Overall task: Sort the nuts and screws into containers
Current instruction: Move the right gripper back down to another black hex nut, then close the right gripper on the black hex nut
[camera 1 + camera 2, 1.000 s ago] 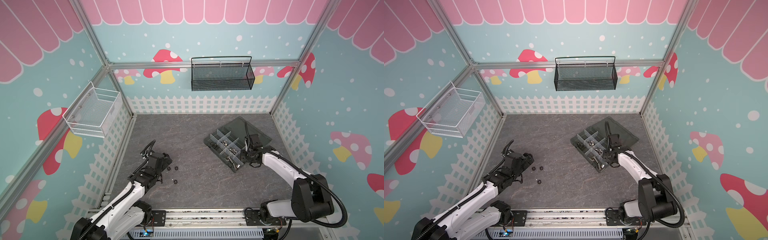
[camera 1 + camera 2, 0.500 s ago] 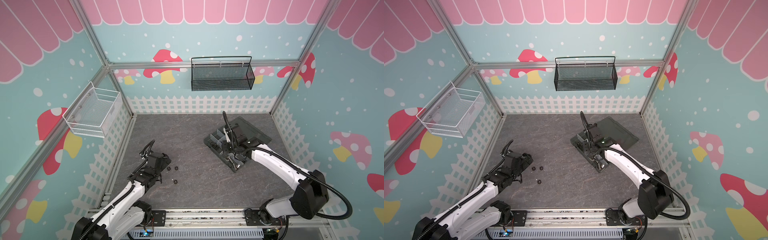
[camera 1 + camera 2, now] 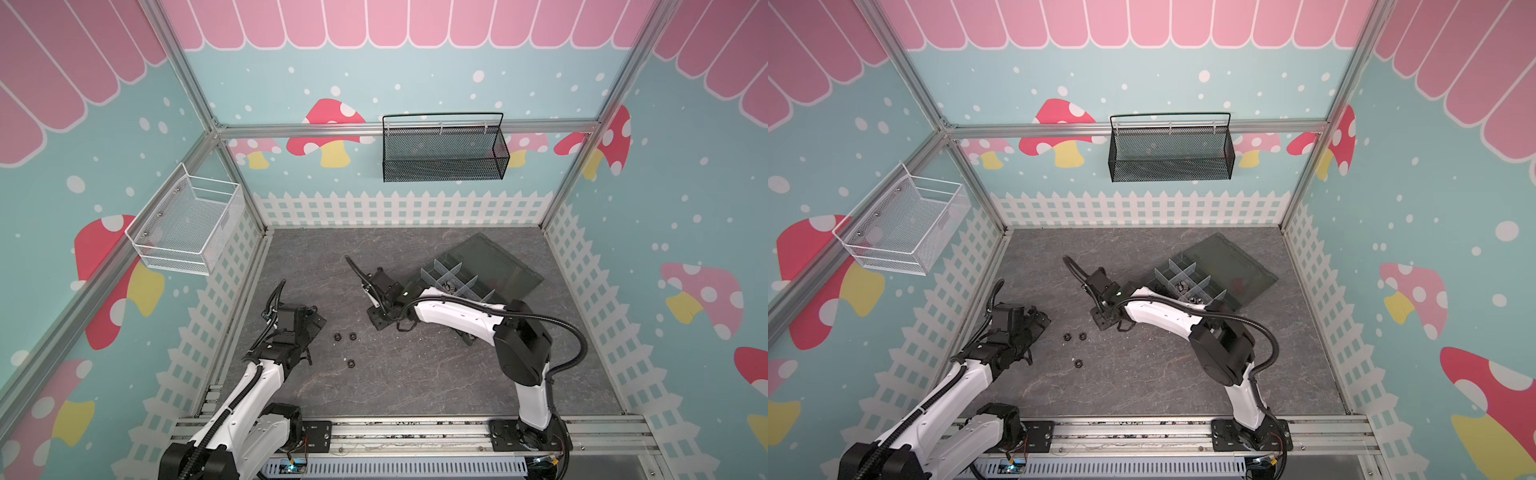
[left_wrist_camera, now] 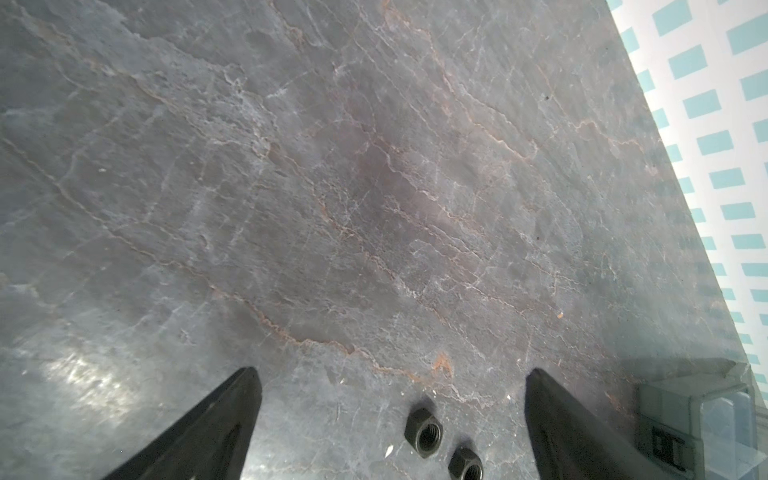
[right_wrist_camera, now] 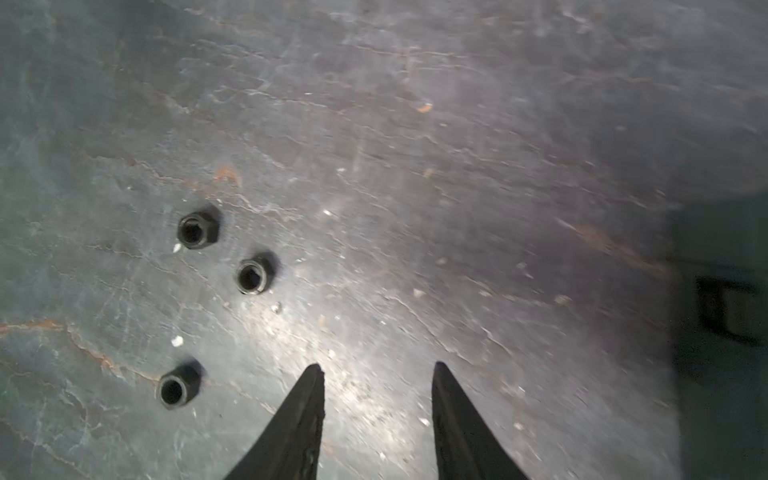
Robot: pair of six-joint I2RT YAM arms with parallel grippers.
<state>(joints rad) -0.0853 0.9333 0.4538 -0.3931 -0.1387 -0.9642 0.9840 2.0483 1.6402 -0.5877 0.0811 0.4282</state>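
Note:
Three black nuts (image 3: 338, 336) (image 3: 353, 335) (image 3: 350, 363) lie loose on the grey floor, also visible in the right wrist view (image 5: 197, 230) (image 5: 253, 274) (image 5: 176, 388). My left gripper (image 3: 316, 322) (image 4: 392, 372) is wide open just left of them, with two nuts (image 4: 424, 426) low between its fingers. My right gripper (image 3: 380, 322) (image 5: 378, 368) hangs to their right, partly open and empty. The containers (image 3: 457, 282) (image 3: 1187, 286) hold small metal pieces. I cannot tell whether those pieces are screws or nuts.
The organizer's lid (image 3: 490, 266) lies open flat behind it. A black mesh basket (image 3: 444, 153) hangs on the back wall and a white wire basket (image 3: 187, 226) on the left wall. White fence walls ring the floor.
My right arm has swung left from over the organizer to above the floor beside the loose nuts, its jaws a little wider. The left arm has shifted slightly left, and the nuts have not moved.

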